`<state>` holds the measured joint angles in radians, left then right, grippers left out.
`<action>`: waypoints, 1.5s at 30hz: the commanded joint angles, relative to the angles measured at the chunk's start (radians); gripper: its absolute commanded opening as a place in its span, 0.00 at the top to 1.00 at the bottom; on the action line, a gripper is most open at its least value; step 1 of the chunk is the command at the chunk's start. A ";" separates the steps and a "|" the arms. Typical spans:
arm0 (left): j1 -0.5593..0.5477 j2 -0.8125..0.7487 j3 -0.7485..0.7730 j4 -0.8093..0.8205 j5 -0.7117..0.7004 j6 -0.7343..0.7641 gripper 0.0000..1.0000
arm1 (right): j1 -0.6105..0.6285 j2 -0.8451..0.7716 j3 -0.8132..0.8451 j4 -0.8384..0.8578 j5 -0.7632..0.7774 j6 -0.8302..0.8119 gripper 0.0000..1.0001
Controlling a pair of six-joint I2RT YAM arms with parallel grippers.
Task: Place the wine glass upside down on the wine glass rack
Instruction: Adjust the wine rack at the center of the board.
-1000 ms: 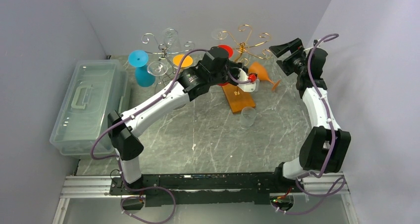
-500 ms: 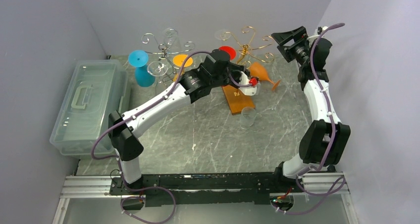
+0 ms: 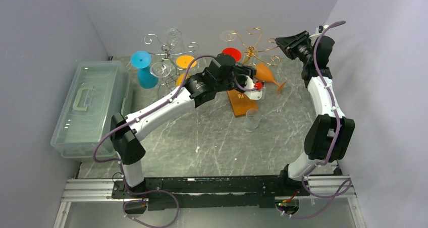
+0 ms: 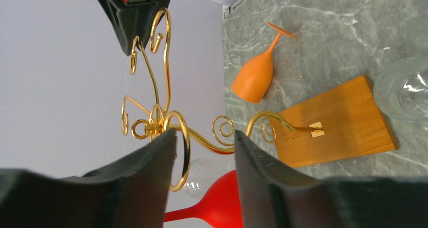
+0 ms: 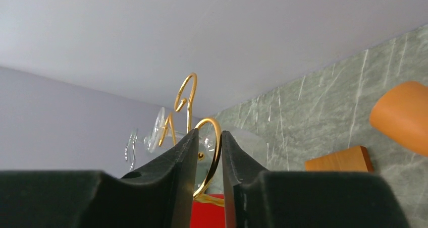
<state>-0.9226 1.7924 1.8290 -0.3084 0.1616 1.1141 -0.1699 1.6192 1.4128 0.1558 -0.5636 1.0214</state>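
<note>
Right gripper [image 5: 209, 134] has drawn in from wide to narrow, its fingers now pinching a curl of the gold wire rack [image 4: 151, 128]. The left gripper [image 4: 204, 137] has parted and holds nothing. Well behind the left fingers sits a clear drinking glass, close by the wooden base. The glossy red wine glass [image 4: 217, 203] hangs bowl-down on the rack, just beyond the left fingers' gap. A matte orange glass [image 4: 255, 76] lies farther out, past the rack's wooden base [image 4: 333, 122].
</note>
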 commanded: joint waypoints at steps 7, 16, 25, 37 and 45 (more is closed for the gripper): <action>-0.050 -0.046 0.006 0.074 -0.012 -0.117 0.40 | 0.005 -0.004 0.033 0.042 -0.009 0.022 0.84; -0.048 0.053 0.099 0.034 -0.153 -0.080 0.68 | 0.012 -0.089 -0.066 0.038 0.089 -0.010 0.93; -0.042 0.060 0.107 -0.017 -0.133 -0.073 0.94 | 0.052 -0.185 -0.184 0.038 0.223 -0.019 1.00; 0.031 0.097 0.164 -0.011 -0.146 -0.074 0.94 | 0.164 -0.310 -0.358 0.020 0.484 0.004 1.00; 0.062 0.080 0.164 -0.007 -0.132 -0.097 0.92 | 0.251 -0.295 -0.357 0.007 0.547 0.013 1.00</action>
<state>-0.8806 1.8473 1.9602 -0.4324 0.0360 1.0340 0.0071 1.3212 1.0683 0.2485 0.0956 1.0573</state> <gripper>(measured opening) 0.088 0.116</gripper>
